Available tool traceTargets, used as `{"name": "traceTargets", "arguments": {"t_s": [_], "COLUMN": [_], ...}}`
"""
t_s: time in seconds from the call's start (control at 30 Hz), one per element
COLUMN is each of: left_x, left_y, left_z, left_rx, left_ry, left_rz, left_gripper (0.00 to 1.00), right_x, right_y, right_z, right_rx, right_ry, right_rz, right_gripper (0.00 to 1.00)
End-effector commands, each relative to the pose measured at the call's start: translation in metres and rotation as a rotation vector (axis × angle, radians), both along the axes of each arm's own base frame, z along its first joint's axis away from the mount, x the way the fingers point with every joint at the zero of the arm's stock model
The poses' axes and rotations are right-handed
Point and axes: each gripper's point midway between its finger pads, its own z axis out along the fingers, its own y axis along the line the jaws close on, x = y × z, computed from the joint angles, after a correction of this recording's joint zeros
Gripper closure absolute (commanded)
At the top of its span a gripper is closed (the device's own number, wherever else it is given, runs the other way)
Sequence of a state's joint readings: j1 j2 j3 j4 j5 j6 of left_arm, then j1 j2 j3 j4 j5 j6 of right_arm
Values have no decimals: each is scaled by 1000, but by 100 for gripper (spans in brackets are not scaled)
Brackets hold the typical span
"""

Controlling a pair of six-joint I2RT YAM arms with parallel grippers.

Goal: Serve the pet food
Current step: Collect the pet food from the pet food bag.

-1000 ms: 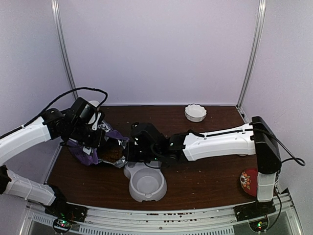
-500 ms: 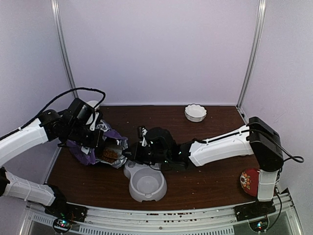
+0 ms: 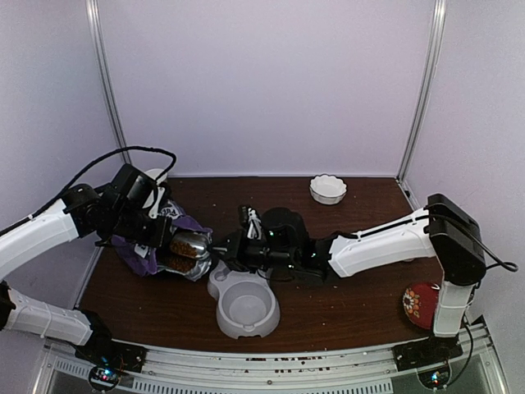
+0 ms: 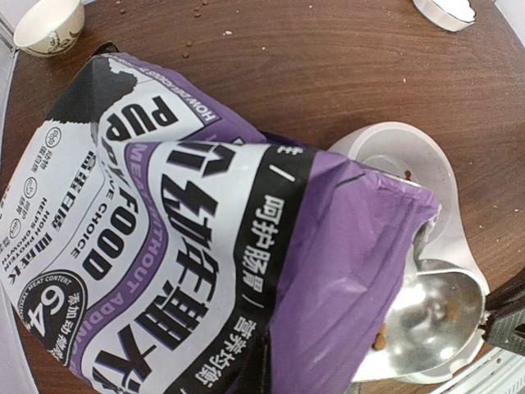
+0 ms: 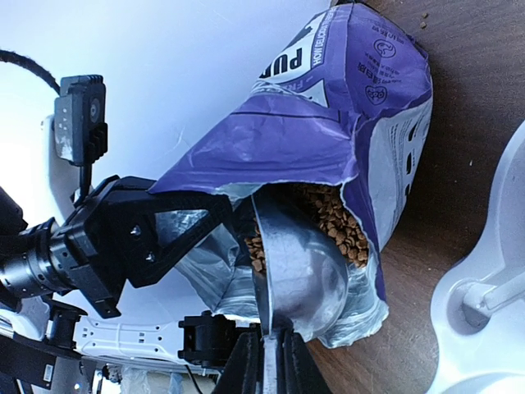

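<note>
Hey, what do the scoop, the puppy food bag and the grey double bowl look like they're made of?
Scoop: polished metal, probably steel; mirror-like reflections.
Puppy food bag: glossy printed plastic film with silvery lining, creased.
Double bowl: likely moulded plastic; matte, smooth, uniform pale grey.

Your metal scoop (image 3: pixel 190 244) fills most of the mouth of the purple bag (image 3: pixel 146 256), and the left gripper (image 3: pixel 162 232) clamps the rim at 10 o'clock. The grey double bowl (image 3: pixel 244 308) crowds the bag's 4 o'clock. You have bare table (image 3: pixel 246 195) toward 2 o'clock.
</note>
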State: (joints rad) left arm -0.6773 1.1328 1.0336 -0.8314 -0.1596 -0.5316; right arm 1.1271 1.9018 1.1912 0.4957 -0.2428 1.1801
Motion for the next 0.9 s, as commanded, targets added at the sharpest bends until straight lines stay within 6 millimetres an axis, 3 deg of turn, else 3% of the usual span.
{"name": "traceTargets", "arguments": {"t_s": [0.0,0.4,0.87], "left_x": [12,11,12], "left_y": [13,15,27], "left_z": [14,15,31], "left_rx": [44,38,76], "left_ry": [-97,-116,-158], "left_rz": [29,3,-4], "left_gripper": [100,100,100], "right_x": [-9,-25,-40], "right_y": [-6,-35,-67], "right_z": [41,45,41], "right_rx": [113,107,84], "right_ry": [-12,0,12], "right_rz": [37,45,43], "right_gripper": [100,100,100]}}
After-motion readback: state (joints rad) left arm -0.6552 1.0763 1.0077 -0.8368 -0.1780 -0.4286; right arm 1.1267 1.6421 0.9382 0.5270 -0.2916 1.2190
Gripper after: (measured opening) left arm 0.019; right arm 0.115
